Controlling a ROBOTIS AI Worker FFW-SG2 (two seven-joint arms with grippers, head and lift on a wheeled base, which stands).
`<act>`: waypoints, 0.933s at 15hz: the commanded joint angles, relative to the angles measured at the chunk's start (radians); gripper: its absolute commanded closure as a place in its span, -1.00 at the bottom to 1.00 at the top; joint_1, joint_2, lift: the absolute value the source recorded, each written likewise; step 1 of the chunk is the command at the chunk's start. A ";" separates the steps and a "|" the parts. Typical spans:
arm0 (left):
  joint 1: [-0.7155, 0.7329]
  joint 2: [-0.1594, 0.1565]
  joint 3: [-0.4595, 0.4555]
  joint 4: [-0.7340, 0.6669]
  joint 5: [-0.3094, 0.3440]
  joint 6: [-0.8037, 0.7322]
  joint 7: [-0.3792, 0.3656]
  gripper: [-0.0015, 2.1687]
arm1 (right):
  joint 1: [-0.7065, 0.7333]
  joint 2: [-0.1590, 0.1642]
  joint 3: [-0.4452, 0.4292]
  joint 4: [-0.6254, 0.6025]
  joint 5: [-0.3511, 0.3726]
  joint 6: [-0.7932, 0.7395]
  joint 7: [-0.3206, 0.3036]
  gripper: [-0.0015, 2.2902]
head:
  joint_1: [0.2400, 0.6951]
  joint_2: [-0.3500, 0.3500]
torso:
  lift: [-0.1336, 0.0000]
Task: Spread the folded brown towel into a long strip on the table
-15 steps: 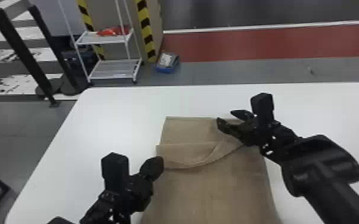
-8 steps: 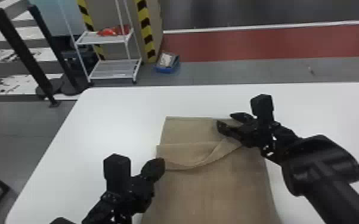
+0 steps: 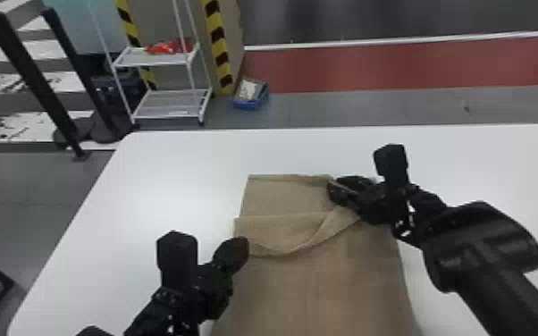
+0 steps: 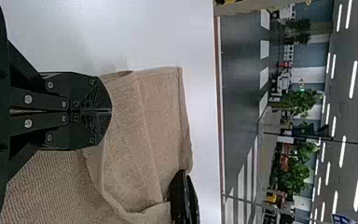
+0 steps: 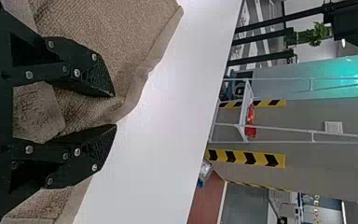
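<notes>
Jaws first: those of the left gripper [image 4: 111, 111] look clenched on the towel [image 3: 326, 286] near its ten-o'clock edge; those of the right gripper [image 5: 115, 110] stand parted, a ridge of cloth between them, at the one-o'clock corner. The towel lies on the table [image 3: 161, 178], running from six toward twelve, its far end rumpled. The step seems to be gaining a two-handed hold; next, the right should pinch, then both draw the fold out flat.
</notes>
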 commanded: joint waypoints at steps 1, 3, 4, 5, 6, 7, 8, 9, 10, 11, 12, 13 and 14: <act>0.001 -0.001 -0.002 -0.009 -0.001 0.003 0.001 0.27 | 0.017 -0.005 -0.010 -0.040 -0.001 0.011 0.000 -0.06 | 1.00 0.40 | -0.84; 0.003 0.001 -0.002 -0.010 -0.001 0.003 0.003 0.27 | 0.057 -0.008 -0.038 -0.106 0.002 0.002 -0.001 0.18 | 1.00 0.39 | -0.84; 0.004 -0.001 -0.002 -0.012 -0.004 0.003 0.003 0.27 | 0.086 -0.009 -0.061 -0.147 0.005 -0.004 -0.001 0.28 | 1.00 0.38 | -0.84; 0.007 -0.001 -0.002 -0.018 -0.004 0.003 0.003 0.27 | 0.117 -0.014 -0.083 -0.213 0.011 -0.001 -0.001 0.29 | 1.00 0.38 | -0.84; 0.011 -0.001 -0.002 -0.023 -0.009 0.003 0.005 0.27 | 0.157 -0.020 -0.107 -0.295 0.022 0.014 -0.001 0.29 | 1.00 0.37 | -0.84; 0.012 -0.001 -0.002 -0.027 -0.012 0.003 0.006 0.27 | 0.195 -0.026 -0.139 -0.364 0.036 0.032 -0.007 0.29 | 1.00 0.36 | -0.84; 0.015 -0.001 -0.002 -0.030 -0.014 0.003 0.006 0.27 | 0.220 -0.034 -0.162 -0.417 0.040 0.057 -0.018 0.29 | 1.00 0.34 | -0.84; 0.017 -0.001 -0.002 -0.032 -0.014 0.003 0.006 0.27 | 0.243 -0.049 -0.187 -0.465 0.042 0.097 -0.027 0.29 | 1.00 0.31 | -0.84; 0.017 -0.001 -0.002 -0.036 -0.014 0.003 0.006 0.27 | 0.269 -0.071 -0.202 -0.517 0.045 0.155 -0.052 0.29 | 1.00 0.24 | -0.84; 0.018 -0.001 -0.002 -0.039 -0.014 0.003 0.006 0.27 | 0.301 -0.090 -0.214 -0.563 0.051 0.192 -0.070 0.29 | 1.00 0.19 | -0.84; 0.018 -0.002 -0.002 -0.042 -0.014 0.003 0.008 0.27 | 0.347 -0.103 -0.239 -0.620 0.059 0.235 -0.093 0.29 | 1.00 0.13 | -0.84; 0.020 -0.002 -0.003 -0.042 -0.014 0.000 0.008 0.27 | 0.398 -0.107 -0.271 -0.677 0.072 0.275 -0.115 0.29 | 1.00 0.09 | -0.84; 0.020 -0.002 -0.003 -0.042 -0.014 0.000 0.006 0.27 | 0.445 -0.107 -0.299 -0.716 0.079 0.287 -0.124 0.29 | 1.00 0.04 | -0.84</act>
